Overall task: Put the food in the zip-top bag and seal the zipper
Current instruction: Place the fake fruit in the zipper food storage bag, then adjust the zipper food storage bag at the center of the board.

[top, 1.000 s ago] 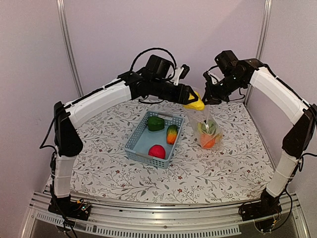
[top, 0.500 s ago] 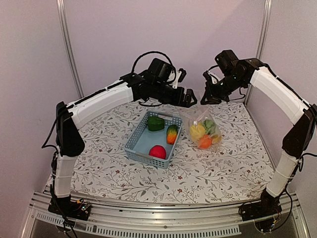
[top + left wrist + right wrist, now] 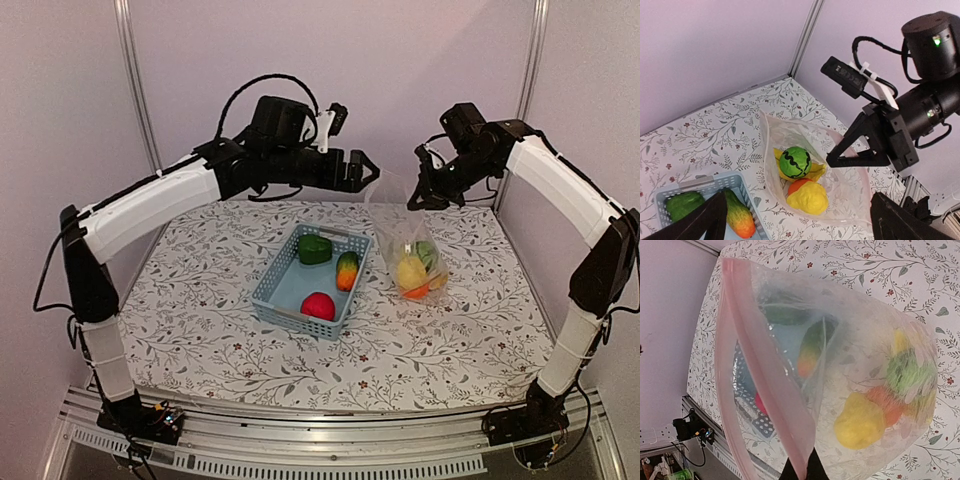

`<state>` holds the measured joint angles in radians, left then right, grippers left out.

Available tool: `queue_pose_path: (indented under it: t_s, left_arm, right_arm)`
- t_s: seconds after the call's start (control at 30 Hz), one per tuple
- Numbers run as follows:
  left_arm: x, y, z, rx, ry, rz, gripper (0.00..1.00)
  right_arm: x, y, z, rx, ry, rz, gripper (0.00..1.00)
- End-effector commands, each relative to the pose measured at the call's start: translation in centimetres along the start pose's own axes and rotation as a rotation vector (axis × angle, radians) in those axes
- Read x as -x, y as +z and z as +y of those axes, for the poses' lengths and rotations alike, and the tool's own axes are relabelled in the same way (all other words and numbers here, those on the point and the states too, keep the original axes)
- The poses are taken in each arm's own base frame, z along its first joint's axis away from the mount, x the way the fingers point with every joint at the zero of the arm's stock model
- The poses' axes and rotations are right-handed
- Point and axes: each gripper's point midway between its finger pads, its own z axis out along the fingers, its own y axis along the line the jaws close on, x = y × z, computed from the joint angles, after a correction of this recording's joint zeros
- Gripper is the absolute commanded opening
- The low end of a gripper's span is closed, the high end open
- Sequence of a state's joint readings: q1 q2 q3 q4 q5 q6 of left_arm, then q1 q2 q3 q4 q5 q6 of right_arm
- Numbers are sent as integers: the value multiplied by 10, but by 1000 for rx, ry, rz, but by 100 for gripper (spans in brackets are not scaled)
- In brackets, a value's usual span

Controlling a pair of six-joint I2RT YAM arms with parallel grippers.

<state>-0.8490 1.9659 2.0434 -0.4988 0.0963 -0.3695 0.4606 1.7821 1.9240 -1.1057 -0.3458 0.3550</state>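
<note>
The zip-top bag (image 3: 408, 250) hangs open at the right of the basket, its bottom on the table. My right gripper (image 3: 414, 198) is shut on the pinkish zipper (image 3: 765, 375) at the bag's mouth and holds it up; its fingertips (image 3: 812, 472) pinch the strip. Inside the bag lie the yellow banana (image 3: 807, 197), the lumpy yellow fruit, the orange (image 3: 796, 184) and the green striped melon (image 3: 795, 162). My left gripper (image 3: 366, 176) is open and empty, above and to the left of the bag's mouth. The green pepper (image 3: 313, 248), mango (image 3: 347, 270) and red apple (image 3: 318, 305) lie in the basket.
The blue-grey lattice basket (image 3: 270, 285) stands mid-table, just left of the bag. The table has a floral cloth (image 3: 200, 330). Walls and metal posts (image 3: 135, 90) close the back and sides. The right arm (image 3: 560, 185) reaches in from the right.
My left gripper let go of the lumpy yellow fruit, which now lies in the bag, then opened and pulled back to the left. The right gripper stays on the zipper.
</note>
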Motion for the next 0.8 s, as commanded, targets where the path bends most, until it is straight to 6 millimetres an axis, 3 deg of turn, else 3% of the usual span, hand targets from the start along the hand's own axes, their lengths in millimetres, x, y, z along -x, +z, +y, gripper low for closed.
queue_pose_path:
  t_s: [0.0,0.13,0.27,0.37,0.5,0.6,0.67,0.77]
  left_arm:
    - [50,-69,-6,-18,95,-291,100]
    - [23,-72,26,73,81,-191,99]
    - [-30,-62,48,142,128,-7,89]
    - [-70,-59,68,211,107,102,88]
    - [-115,-60,80,232,56,207,89]
    - [-146,-58,86,244,3,300,91]
    - [-168,-52,85,226,-26,379,98]
    - [-194,-46,86,213,-72,469,99]
  right_arm:
    - [4,-9,-27,-62,39,-17,0]
    - [11,-38,-55,-119,81,-66,0]
    - [14,-68,-82,-207,107,-109,0]
    - [17,-89,-100,-266,111,-141,0]
    - [27,-115,-108,-358,82,-200,0]
    - [29,-120,-105,-353,80,-217,0]
    - [29,-116,-104,-340,81,-204,0]
    - [30,-105,-104,-313,83,-188,0]
